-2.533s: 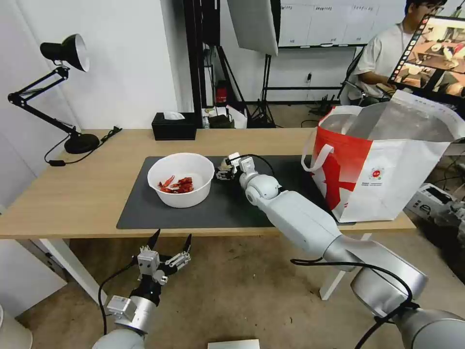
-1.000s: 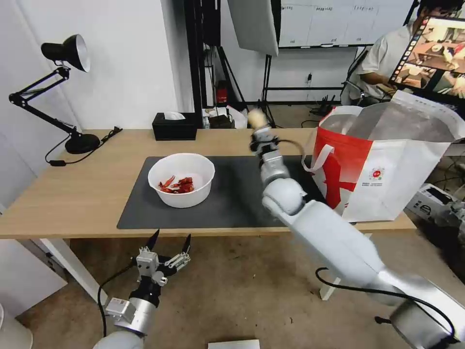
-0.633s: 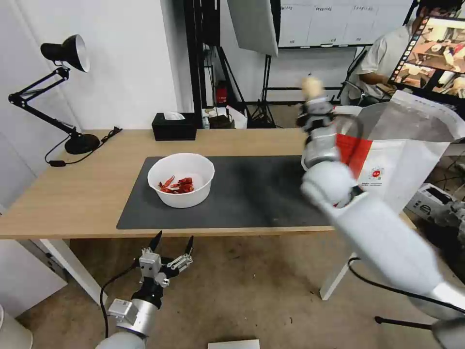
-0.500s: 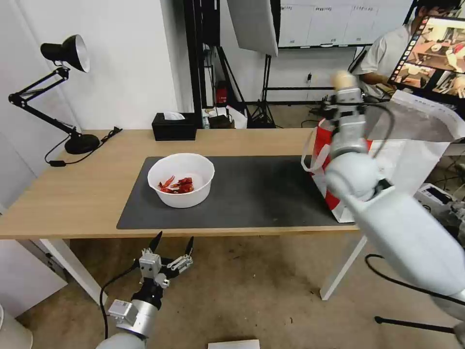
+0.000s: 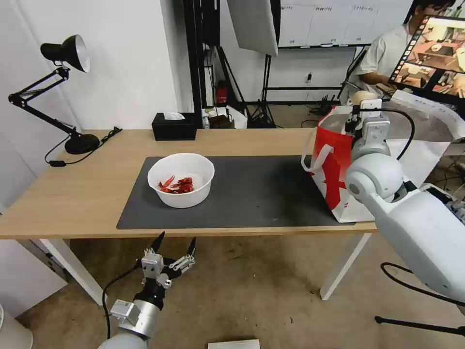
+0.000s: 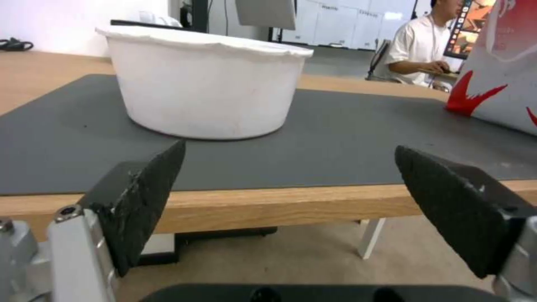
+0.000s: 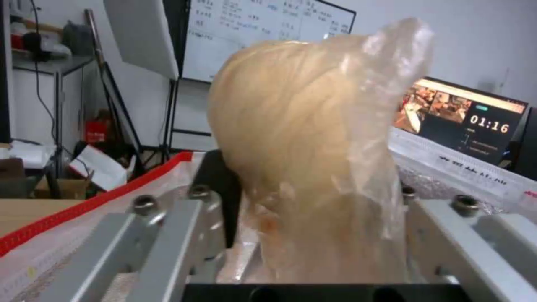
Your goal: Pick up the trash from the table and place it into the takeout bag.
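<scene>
In the head view we look down on a long light-wood worktop (image 5: 72, 194) on white legs, set against a white wall, with a dark grey mat (image 5: 252, 194) covering its middle. A black desk lamp (image 5: 63, 53) stands at the far left corner and a black tissue box (image 5: 173, 126) sits at the far edge. The white bowl (image 5: 181, 179), with red scraps in it, rests on the left part of the mat. The takeout bag (image 5: 334, 169), red and white with foil lining, stands upright at the right end of the worktop, partly on the mat's right edge. Our right gripper (image 5: 363, 104) is raised over the bag's open mouth, its fingers closed on the tan wrapped ball (image 5: 362, 97), which pokes up above them. Our left gripper (image 5: 175, 245) is held just in front of the near edge of the worktop, over the floor, fingers spread apart and empty.

In the left wrist view we see the two dark fingers (image 6: 140, 201) wide apart, level with the near edge of the worktop (image 6: 268, 205); beyond it the bowl (image 6: 204, 82) sits on the mat (image 6: 347, 138), and the bag's (image 6: 503, 71) red-and-white wall stands farther along.

In the right wrist view the tan wrapped ball (image 7: 302, 138), in clear crinkled film, is pinched between the gripper (image 7: 313, 235) fingers, with the bag's red rim (image 7: 100, 201) and foil lining just behind it.
</scene>
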Motion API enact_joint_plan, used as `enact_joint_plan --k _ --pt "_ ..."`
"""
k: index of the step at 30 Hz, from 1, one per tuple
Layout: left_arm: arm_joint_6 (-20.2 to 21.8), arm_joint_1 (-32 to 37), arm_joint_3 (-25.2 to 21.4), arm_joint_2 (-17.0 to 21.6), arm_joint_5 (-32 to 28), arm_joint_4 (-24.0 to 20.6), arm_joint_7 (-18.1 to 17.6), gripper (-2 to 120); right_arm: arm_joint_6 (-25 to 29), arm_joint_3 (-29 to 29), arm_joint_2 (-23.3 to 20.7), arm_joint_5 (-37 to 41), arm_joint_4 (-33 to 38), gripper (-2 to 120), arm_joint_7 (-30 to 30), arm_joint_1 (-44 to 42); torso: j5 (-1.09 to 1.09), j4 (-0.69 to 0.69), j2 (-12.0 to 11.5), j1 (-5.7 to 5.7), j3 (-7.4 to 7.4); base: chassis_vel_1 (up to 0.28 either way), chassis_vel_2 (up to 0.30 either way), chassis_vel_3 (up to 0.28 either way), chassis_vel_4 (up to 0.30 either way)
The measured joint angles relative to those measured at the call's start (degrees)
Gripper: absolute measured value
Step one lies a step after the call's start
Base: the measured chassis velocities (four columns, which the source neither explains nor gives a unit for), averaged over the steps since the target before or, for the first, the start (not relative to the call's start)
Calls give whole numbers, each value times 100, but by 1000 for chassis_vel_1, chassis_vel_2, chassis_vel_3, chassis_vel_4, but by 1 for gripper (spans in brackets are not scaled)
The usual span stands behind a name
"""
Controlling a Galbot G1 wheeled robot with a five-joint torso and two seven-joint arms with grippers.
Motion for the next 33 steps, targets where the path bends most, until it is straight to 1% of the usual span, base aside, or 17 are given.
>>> enact_joint_plan --k 1,3,4,7,8,10,11,12,15,19,33 --pt "0 0 0 0 0 0 0 100 0 0 0 0 0 42 0 0 0 0 0 0 0 0 0 0 0" --pt "0 -1 1 3 -1 -2 -2 100 0 -1 -4 1 10 54 -2 -5 0 0 0 0 0 0 0 0 0" --pt "0 -1 1 3 -1 -2 -2 100 0 -1 -4 1 10 54 -2 -5 0 0 0 0 0 0 0 0 0" --pt "6 -21 28 3 -3 -4 -4 100 8 -10 -4 5 17 69 -6 -16 0 0 0 0 0 0 0 0 0" --pt "6 -21 28 3 -3 -4 -4 100 8 -10 -4 5 17 69 -6 -16 0 0 0 0 0 0 0 0 0" --pt "10 -22 33 7 -3 -6 -5 100 13 -14 -4 7 19 78 -15 -17 0 0 0 0 0 0 0 0 0" --pt "11 -22 33 11 -4 -7 -5 100 17 -16 -5 13 21 84 -22 -17 0 0 0 0 0 0 0 0 0" --pt "11 -22 33 11 -4 -7 -5 100 17 -16 -5 13 21 84 -22 -17 0 0 0 0 0 0 0 0 0" --pt "14 -27 33 26 -9 -12 -7 100 21 -25 -8 42 39 97 -38 -17 0 0 0 0 0 0 0 0 0" --pt "21 -39 32 37 -21 -37 -9 100 23 -30 -10 85 61 100 -45 -24 0 0 0 0 0 0 0 0 0" --pt "33 -14 -6 46 -41 -97 -13 100 35 -33 -39 129 140 100 -50 -72 0 0 0 0 0 0 0 0 0"
